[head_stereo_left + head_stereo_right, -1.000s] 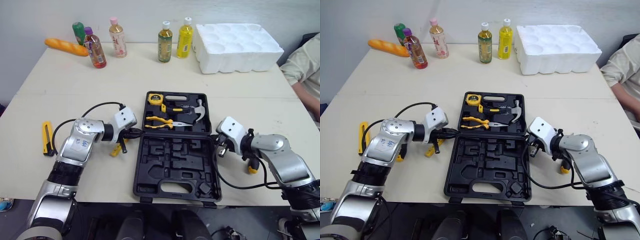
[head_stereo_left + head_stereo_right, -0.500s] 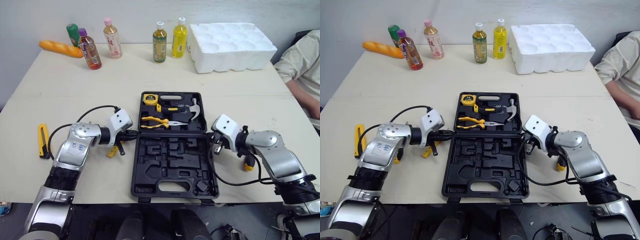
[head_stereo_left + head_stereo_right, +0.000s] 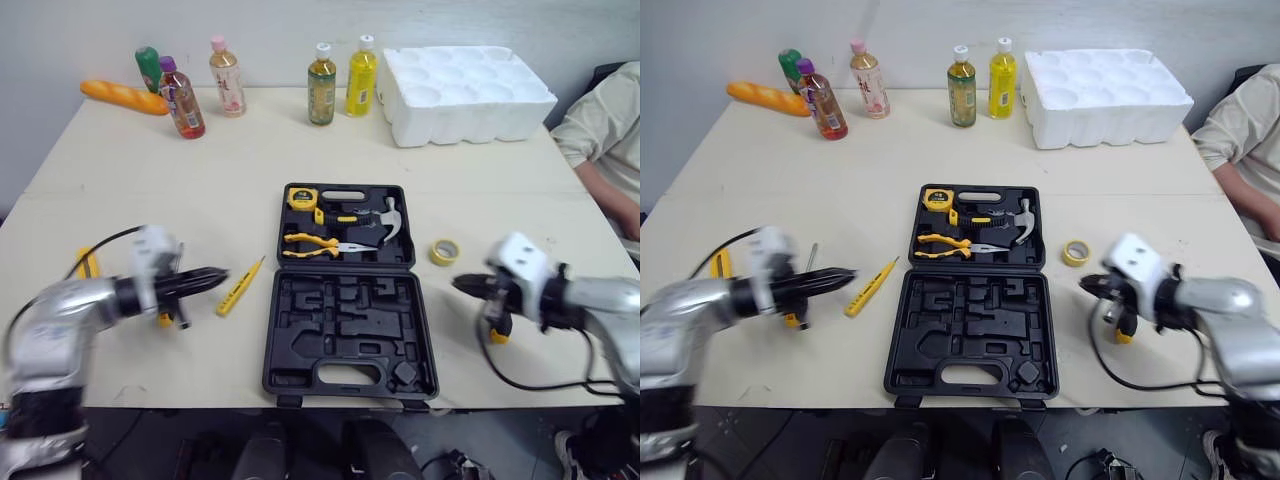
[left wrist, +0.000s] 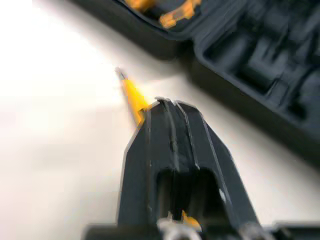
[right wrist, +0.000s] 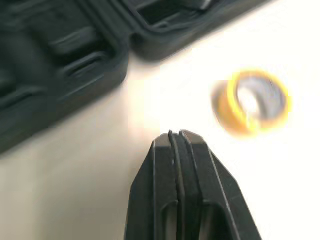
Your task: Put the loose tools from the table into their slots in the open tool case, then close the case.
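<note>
2 empty, closed pincers, left gripper and right gripper, are hovering; the left is needing opening before straddling the yellow screwdriver.

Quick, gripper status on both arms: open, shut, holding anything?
Left gripper: shut, holding nothing; the yellow screwdriver lies on the table just ahead.
Right gripper: shut, holding nothing; the yellow tape roll lies nearby.

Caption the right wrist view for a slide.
Right gripper, jaws shut, aimed at the table beside the open tool case, yellow tape roll nearby.
</note>
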Action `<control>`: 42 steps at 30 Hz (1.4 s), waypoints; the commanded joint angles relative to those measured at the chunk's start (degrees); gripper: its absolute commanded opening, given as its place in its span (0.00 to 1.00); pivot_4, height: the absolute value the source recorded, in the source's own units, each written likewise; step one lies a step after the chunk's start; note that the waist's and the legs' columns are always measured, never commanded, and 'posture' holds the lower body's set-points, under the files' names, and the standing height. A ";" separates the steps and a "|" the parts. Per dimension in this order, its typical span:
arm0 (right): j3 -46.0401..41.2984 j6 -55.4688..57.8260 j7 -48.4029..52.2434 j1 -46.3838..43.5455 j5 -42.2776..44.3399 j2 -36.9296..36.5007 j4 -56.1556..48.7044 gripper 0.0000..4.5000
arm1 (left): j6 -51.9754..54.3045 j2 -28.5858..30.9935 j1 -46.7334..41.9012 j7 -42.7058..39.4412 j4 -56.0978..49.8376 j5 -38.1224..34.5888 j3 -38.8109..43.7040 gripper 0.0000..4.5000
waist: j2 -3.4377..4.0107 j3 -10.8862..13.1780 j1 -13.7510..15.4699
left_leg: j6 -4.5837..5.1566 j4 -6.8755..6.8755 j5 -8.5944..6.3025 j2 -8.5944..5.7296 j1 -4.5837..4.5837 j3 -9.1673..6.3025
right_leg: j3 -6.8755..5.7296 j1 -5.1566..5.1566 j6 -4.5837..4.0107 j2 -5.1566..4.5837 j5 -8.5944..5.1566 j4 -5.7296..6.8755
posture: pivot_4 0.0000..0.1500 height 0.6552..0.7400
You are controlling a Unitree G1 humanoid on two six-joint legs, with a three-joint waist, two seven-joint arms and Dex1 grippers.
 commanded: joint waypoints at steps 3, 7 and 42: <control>-18.64 3.41 9.10 9.53 7.57 -6.55 0.16 0.51 | 2.21 7.40 18.21 -8.61 1.49 -5.55 18.94 0.47 | 0.03 0.02 -0.15 | 0.41 -0.11 -0.24 0.00 0.49 0.00 | 0.00 0.48 0.00 -0.04 0.00 -0.40 | 1.00 1.00; -24.20 0.57 11.48 13.52 5.39 -9.88 7.84 0.93 | -2.26 10.69 25.16 -9.69 12.07 -3.68 26.84 0.84 | 0.00 0.00 -0.10 | 0.53 -0.64 -0.42 0.00 1.32 0.01 | 0.01 1.21 -0.11 -0.15 -0.06 -0.79 | 1.00 1.00; -7.05 5.43 4.13 -7.33 22.31 -4.11 -3.75 1.00 | 13.40 -1.00 24.25 28.56 -23.07 -8.38 18.36 1.00 | 0.04 -0.01 -0.07 | 0.37 -0.92 -0.34 0.03 1.07 0.09 | 0.00 0.84 -0.17 -0.19 -0.09 -0.69 | 1.00 1.00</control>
